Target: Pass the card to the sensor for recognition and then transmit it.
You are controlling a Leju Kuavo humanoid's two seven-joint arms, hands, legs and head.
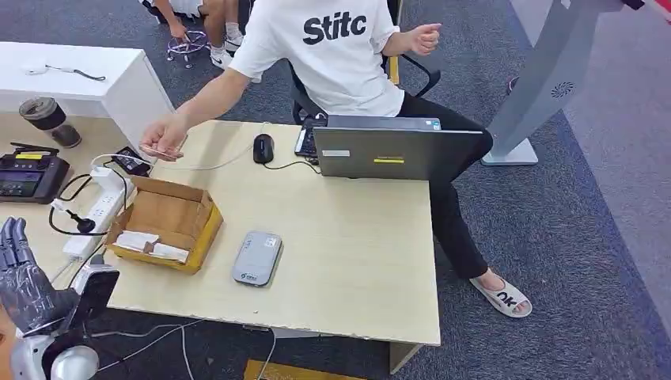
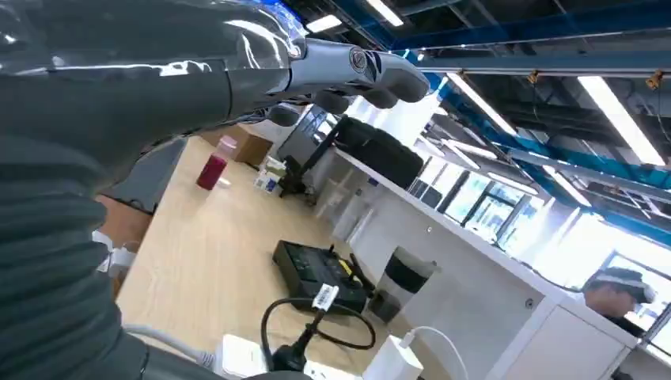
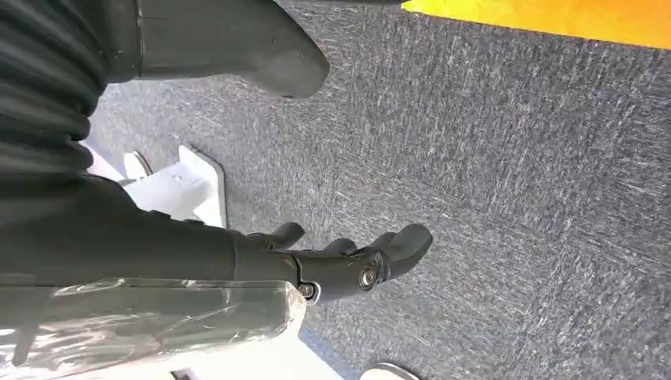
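My left hand (image 1: 22, 273) sits at the lower left of the head frame, raised, fingers apart, holding nothing. The card (image 1: 162, 151) is pinched in the person's hand (image 1: 164, 136), upper left; a misjudged reach could knock the cardboard box (image 1: 164, 222). The sensor (image 1: 258, 257) lies centre. My right hand (image 3: 348, 257) hangs over carpet, open, empty.
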